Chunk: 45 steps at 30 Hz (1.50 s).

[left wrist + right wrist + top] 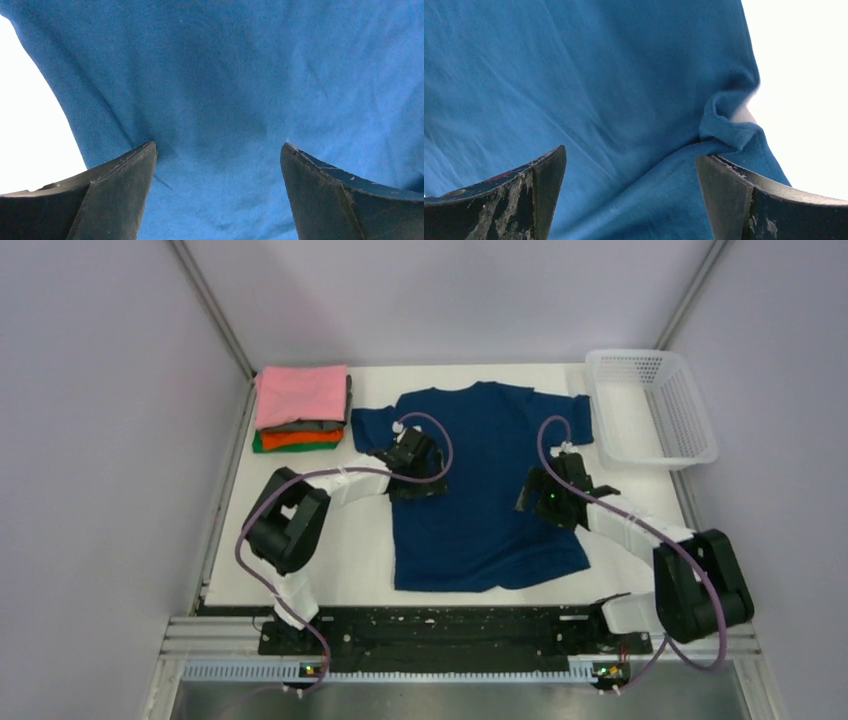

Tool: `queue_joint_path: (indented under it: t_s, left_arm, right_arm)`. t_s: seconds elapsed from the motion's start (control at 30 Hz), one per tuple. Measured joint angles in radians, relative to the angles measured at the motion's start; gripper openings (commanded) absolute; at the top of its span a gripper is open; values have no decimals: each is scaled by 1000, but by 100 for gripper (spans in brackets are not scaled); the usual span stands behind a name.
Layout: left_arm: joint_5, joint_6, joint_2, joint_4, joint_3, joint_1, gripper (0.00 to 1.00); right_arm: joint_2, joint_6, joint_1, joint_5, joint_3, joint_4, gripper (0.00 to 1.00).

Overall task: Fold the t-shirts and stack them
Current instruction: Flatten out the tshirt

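Navy jersey t-shirt (480,510) lies flat, softly creased, under left fingers (110,200) and right fingers (754,205), both spread wide, empty.

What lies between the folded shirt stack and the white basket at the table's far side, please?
The spread navy t-shirt lies between the stack and the basket; the top view shows it.

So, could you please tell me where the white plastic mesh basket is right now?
In the top view, the white plastic mesh basket sits at the table's far right corner, just right of the spread navy blue t-shirt's sleeve.
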Motion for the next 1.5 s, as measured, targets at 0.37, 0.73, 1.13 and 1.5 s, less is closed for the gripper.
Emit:
queue_joint_path:
  t_s: [0.37,0.73,1.13,1.5]
  left_arm:
    - [333,-118,-315,273,-442,-195,99]
    - [420,-60,-333,182,-363,-268,99]
    - [133,-56,-517,113,-377,119,99]
    - [58,-79,-201,111,-257,219,99]
  right_arm:
    - [671,-125,3,-57,685,126,99]
    - [743,-327,96,-33,903,14,99]
    - [-74,-197,-117,-18,145,32,99]
    - [-211,-107,-65,-110,-115,-53,79]
